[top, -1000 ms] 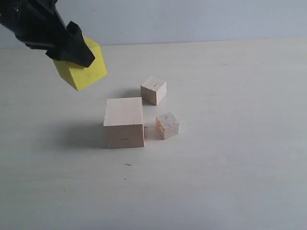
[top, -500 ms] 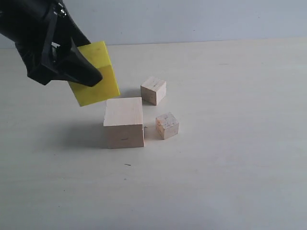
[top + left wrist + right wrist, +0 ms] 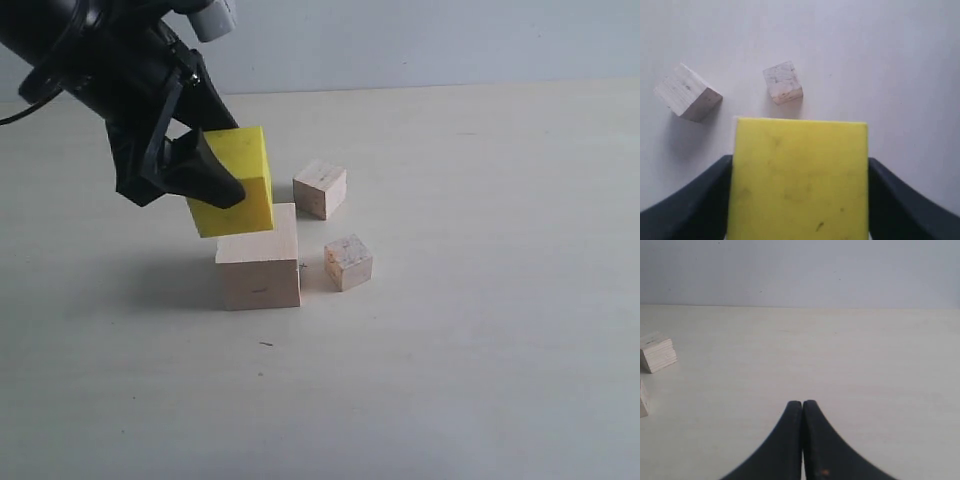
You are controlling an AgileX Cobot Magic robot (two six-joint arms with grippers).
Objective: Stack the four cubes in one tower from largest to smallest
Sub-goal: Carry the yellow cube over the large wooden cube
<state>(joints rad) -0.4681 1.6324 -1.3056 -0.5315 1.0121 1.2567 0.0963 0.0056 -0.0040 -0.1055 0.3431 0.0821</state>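
Note:
My left gripper point(image 3: 222, 182) is shut on the bright yellow cube point(image 3: 238, 180), its black fingers point(image 3: 700, 200) pressed against two opposite sides. The yellow cube hangs slightly tilted just over the back left part of the large pale wooden cube point(image 3: 259, 262); I cannot tell whether they touch. A small wooden cube point(image 3: 320, 188) sits behind and to the right of the large one. The smallest cube point(image 3: 348, 262), with pinkish-grey marks, rests to its right. In the left wrist view the yellow cube point(image 3: 799, 175) hides the large cube. My right gripper point(image 3: 802, 405) is shut and empty, off to the right.
The cream table point(image 3: 480, 330) stretches to the right and the front of the cubes. A pale wall point(image 3: 420, 40) closes the back. The right wrist view shows the small wooden cube point(image 3: 657, 351) at its edge.
My left gripper has carried the yellow cube rightward and down, from high at the back left to just above the large wooden cube. The other cubes have not moved.

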